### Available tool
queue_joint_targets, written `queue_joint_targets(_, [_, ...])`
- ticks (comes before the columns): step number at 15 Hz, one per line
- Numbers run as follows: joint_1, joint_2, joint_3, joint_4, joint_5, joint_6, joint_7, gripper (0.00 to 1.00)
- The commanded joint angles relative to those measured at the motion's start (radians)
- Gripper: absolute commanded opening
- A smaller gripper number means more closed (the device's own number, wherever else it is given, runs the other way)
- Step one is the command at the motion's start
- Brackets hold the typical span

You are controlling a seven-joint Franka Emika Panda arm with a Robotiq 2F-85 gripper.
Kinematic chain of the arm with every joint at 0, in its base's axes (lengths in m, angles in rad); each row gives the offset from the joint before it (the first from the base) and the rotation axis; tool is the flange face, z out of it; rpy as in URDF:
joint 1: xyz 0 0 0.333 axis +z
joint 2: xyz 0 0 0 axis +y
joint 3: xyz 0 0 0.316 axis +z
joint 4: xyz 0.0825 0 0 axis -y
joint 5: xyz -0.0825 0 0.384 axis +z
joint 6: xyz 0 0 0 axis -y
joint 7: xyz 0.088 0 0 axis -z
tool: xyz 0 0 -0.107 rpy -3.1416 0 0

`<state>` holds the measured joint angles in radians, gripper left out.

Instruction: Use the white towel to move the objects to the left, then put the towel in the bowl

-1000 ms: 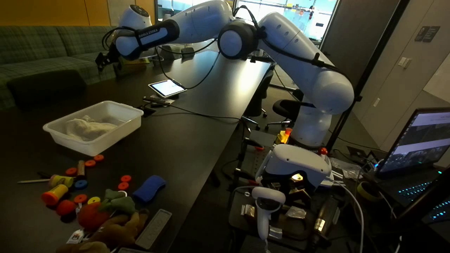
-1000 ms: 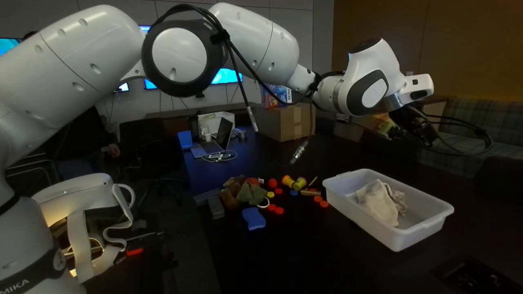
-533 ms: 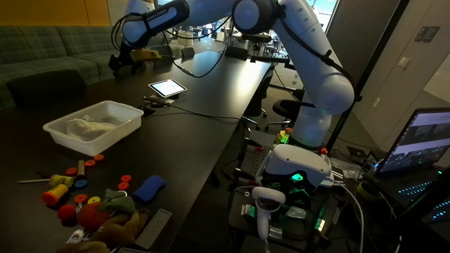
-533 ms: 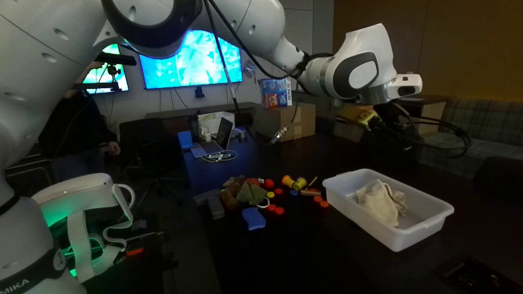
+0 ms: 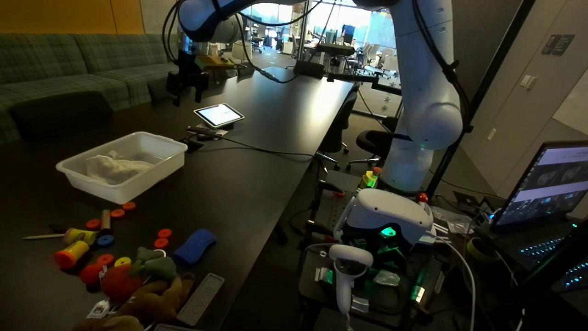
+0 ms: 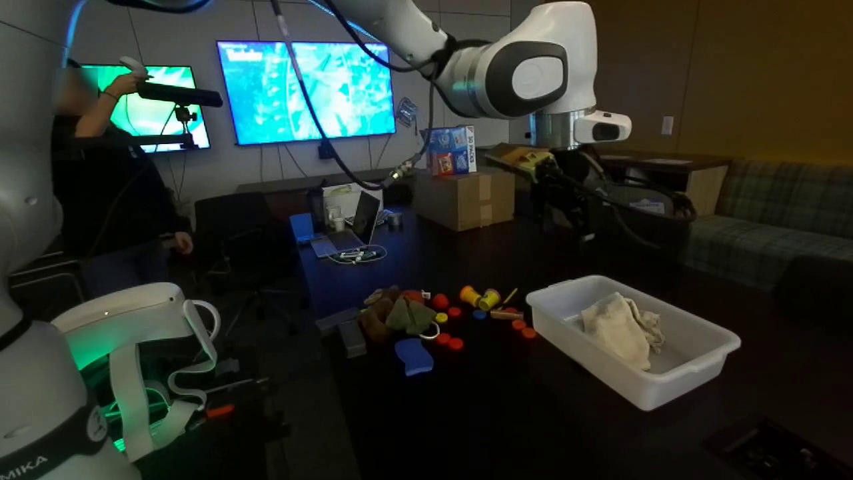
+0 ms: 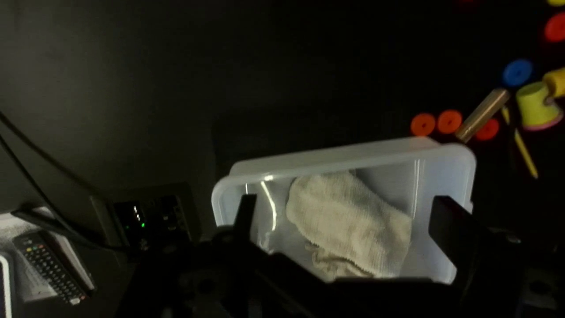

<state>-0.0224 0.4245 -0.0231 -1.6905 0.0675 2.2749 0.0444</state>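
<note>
The white towel [image 5: 112,169] lies crumpled inside the bowl, a translucent white tub [image 5: 154,177], with no finger touching it. My gripper [image 5: 187,99] hangs high over the table beyond the tub, fingers pointing down and spread apart. Seen in the wrist view, the towel [image 7: 348,216] shows between the open fingers, well below them. The objects are scattered on the table beside the tub: a blue sponge-like piece [image 5: 196,246], a brown plush toy [image 5: 158,301], a yellow pot [image 5: 76,252], a red ball [image 6: 440,301], a wooden cylinder [image 7: 482,115] and several red discs [image 6: 455,344].
A tablet [image 5: 219,115] and a remote control [image 7: 50,267] lie on the table past the tub, with cables near them. A cardboard box [image 6: 466,200] and a laptop [image 6: 363,217] stand farther along. A person [image 6: 113,187] is behind the table's end.
My gripper has swung from a tilted pose to pointing down, moving right in one exterior image and left in the opposite one. The red ball has shifted slightly. Towel and tub have stayed put.
</note>
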Motion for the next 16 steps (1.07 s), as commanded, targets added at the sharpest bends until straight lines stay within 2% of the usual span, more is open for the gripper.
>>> queue_joint_targets(1, [-0.033, -0.232, 0.033, -0.235, 0.056, -0.111, -0.118, 1.00])
queue_joint_targets(7, [-0.047, -0.533, -0.005, -0.458, 0.144, -0.351, -0.319, 1.00])
queue_joint_targets(12, [-0.047, -0.795, -0.086, -0.583, 0.141, -0.592, -0.448, 1.00])
queue_joint_targets(15, [-0.041, -0.891, -0.134, -0.600, 0.127, -0.692, -0.504, 1.00])
queue_joint_targets(16, [-0.032, -0.809, -0.120, -0.558, 0.120, -0.663, -0.454, 1.00])
